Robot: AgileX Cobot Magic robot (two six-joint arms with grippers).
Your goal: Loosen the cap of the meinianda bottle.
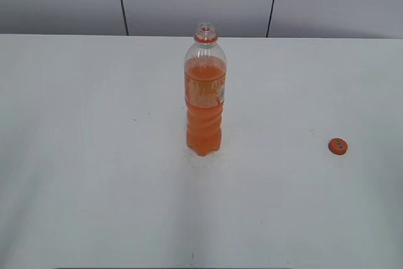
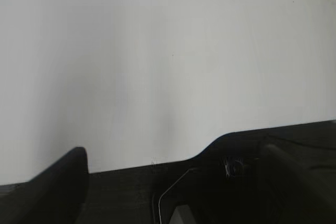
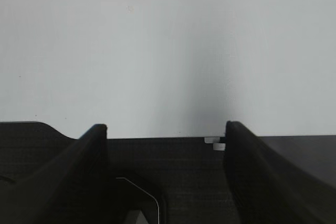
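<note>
Tabletop [image 1: 75, 174], white and broad, fills nearly every view and carries only two things in the exterior view. Largest of them is the meinianda bottle [image 1: 204, 92], standing upright near the middle, orange drink filling it to just below the shoulder, its label wrapped around the upper body and its orange neck ring under a bare, open mouth. No arm shows in the exterior view. The right gripper [image 3: 167, 135] appears only in its own wrist view, its two dark fingers [image 3: 89, 161] spread wide with nothing between them, hanging well above bare tabletop and well apart from everything. The left gripper [image 2: 173, 182] is seen only as dark shapes along the bottom of the left wrist view: one finger at the left and a bulk at the right, with nothing visibly held, and it is open. Smallest is the cap [image 1: 338, 146], lying flat on the tabletop well to the right of the bottle, its dark mark facing up; the right wrist view catches it far ahead near the top edge. As I judge it, the task is done and more: the cap is not merely loosened but fully off and set aside, with nothing obvious left.
</note>
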